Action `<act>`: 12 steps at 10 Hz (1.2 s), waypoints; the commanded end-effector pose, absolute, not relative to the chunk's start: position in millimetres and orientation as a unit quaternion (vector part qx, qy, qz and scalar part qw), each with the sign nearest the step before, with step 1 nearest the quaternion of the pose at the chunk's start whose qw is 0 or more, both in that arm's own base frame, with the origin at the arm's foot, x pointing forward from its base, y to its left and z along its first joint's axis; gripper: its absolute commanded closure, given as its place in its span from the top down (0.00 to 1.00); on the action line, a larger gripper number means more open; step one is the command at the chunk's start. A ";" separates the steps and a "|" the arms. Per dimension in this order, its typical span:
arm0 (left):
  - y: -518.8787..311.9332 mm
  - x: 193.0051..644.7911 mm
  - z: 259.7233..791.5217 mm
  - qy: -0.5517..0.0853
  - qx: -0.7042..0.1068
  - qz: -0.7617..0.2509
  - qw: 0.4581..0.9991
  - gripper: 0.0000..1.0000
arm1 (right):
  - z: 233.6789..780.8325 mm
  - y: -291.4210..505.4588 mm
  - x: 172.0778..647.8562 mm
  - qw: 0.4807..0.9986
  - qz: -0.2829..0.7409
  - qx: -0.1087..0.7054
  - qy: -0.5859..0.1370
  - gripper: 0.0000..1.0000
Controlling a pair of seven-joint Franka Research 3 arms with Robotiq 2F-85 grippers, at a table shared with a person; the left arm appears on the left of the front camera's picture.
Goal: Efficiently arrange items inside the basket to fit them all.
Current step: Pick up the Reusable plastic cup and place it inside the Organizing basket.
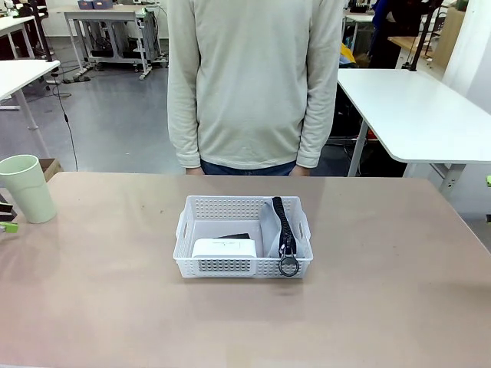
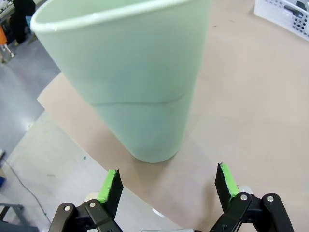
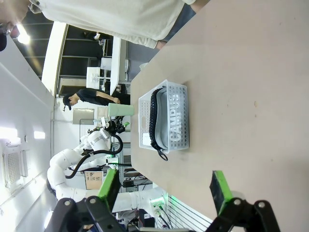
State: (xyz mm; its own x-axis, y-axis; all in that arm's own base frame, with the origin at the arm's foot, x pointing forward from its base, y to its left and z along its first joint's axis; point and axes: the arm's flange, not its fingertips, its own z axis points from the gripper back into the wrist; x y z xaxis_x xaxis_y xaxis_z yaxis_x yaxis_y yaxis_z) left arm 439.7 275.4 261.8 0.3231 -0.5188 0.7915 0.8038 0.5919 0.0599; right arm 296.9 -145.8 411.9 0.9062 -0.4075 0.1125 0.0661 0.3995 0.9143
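Note:
The white lattice basket (image 1: 184,244) sits mid-table. Inside lie a white box (image 1: 224,248) at the near left, a black stapler (image 1: 232,236) behind it, and a grey pouch (image 1: 270,230) on the right. The pouch's black strap (image 1: 284,222) and ring (image 1: 288,266) hang over the near wall. A pale green cup (image 1: 27,188) stands upright at the table's far left. In the left wrist view the cup (image 2: 130,82) is close ahead of my open left gripper (image 2: 169,186), untouched. My right gripper (image 3: 164,188) is open and empty, well away from the basket (image 3: 179,118).
A person in a pale sweater (image 1: 253,84) stands at the far edge with both arms hanging down. Bare tabletop (image 1: 383,307) surrounds the basket. The table's left edge (image 2: 72,145) runs just beside the cup. Other white tables stand in the background.

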 end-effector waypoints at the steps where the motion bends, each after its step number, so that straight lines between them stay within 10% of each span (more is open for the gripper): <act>1: 277.7 452.4 259.1 -0.420 -0.182 -0.408 0.790 1.00 | 412.8 -147.3 297.0 0.818 -0.133 0.532 -0.171 1.00; 12: 264.4 489.8 238.6 -0.500 -0.216 -0.401 0.736 1.00 | 412.8 -147.3 297.0 0.818 -0.133 0.532 -0.171 1.00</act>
